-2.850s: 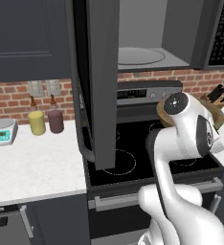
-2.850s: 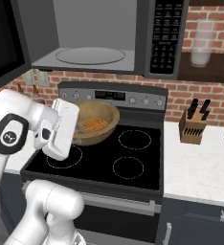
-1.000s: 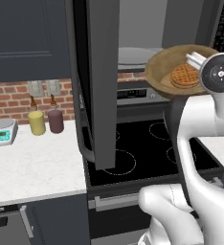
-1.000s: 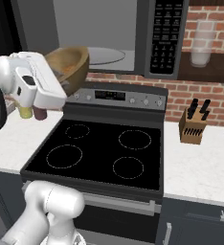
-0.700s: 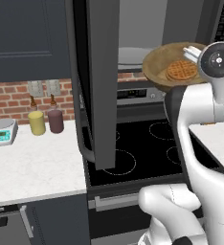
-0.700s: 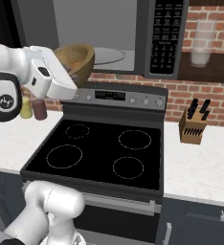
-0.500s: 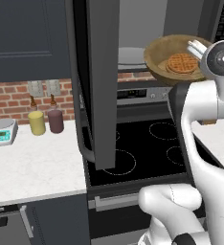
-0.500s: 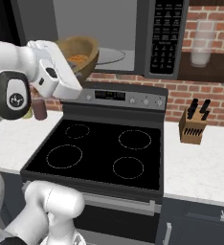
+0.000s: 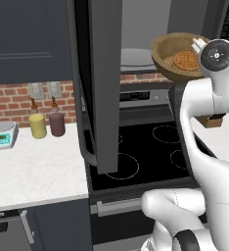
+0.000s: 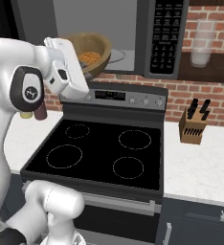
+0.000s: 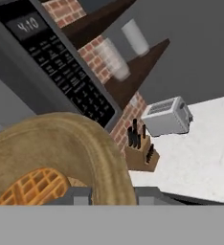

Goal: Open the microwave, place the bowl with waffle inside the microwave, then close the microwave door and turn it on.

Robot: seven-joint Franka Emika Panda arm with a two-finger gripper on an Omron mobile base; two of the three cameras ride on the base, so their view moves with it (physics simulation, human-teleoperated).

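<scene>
The microwave is standing open above the stove, its grey cavity showing a round glass turntable. The microwave door, dark and flat with a curved bar handle, is swinging out to the left. The round wooden bowl is hanging tilted at the cavity's mouth, carrying the grid-patterned orange waffle. The gripper is clamping the bowl's rim between its jaws, the bowl sitting just beyond the fingers.

Kitchen, stove, microwave, knife block, toaster
</scene>
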